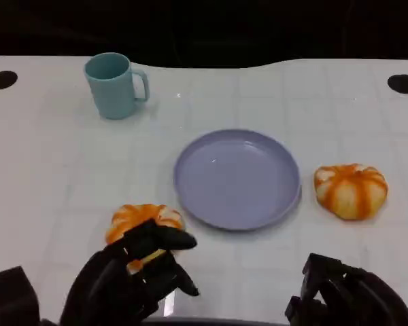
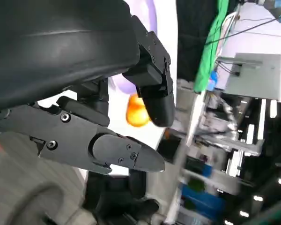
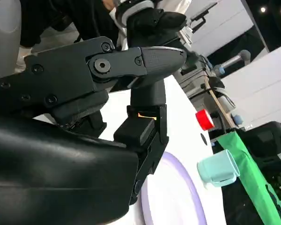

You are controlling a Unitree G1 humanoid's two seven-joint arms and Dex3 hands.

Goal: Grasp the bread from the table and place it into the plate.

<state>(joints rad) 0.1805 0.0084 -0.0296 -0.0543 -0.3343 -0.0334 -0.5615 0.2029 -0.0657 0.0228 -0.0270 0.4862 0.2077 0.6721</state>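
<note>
Bread (image 1: 144, 219) lay on the table (image 1: 47, 170), just left of the plate (image 1: 236, 178), partly under the left hand (image 1: 132, 272). Left fingers (image 1: 164, 239) curled over its near side; whether they gripped it, I could not tell. Second bread (image 1: 351, 190) sat right of the plate, untouched. Right hand (image 1: 343, 295) hung low near the table edge, fingers curled in, holding nothing. Mug (image 1: 113, 85) stood far left. Judged: bread light, soft, crushable; take it across the sides, gently.

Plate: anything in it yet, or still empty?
Empty. The plate shows only bare purple surface; one bread lies on the table beside it, the other sits by the left robot hand.
</note>
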